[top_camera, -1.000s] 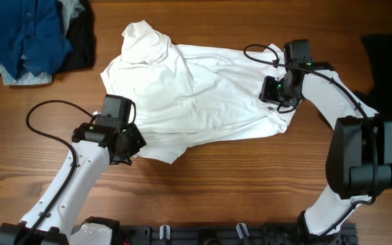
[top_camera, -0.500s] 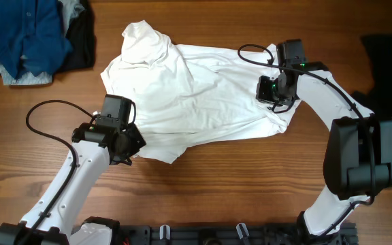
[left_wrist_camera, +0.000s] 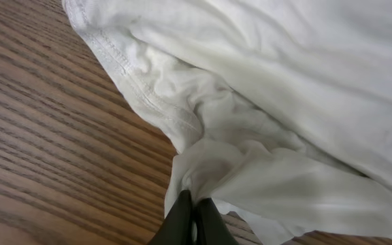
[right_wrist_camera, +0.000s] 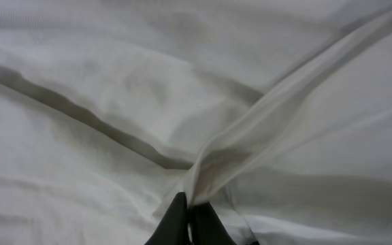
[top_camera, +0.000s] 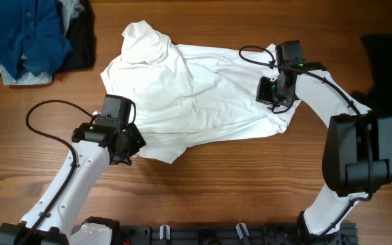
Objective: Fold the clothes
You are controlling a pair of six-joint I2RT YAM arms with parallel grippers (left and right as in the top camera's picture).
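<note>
A white shirt (top_camera: 196, 95) lies spread across the middle of the wooden table, its collar end bunched at the upper left. My left gripper (top_camera: 129, 155) is shut on the shirt's lower left hem; the left wrist view shows its black fingers (left_wrist_camera: 193, 212) pinching a fold of white cloth (left_wrist_camera: 264, 122) over the wood. My right gripper (top_camera: 269, 101) is shut on a ridge of the shirt near its right edge; the right wrist view shows the fingers (right_wrist_camera: 190, 212) clamped on a raised crease (right_wrist_camera: 250, 136).
A pile of blue and dark clothes (top_camera: 29, 37) lies at the back left corner. A black garment (top_camera: 390, 61) lies at the right edge. Bare wood (top_camera: 237, 184) shows in front of the shirt.
The right gripper has closed on the cloth. The left arm has not moved.
</note>
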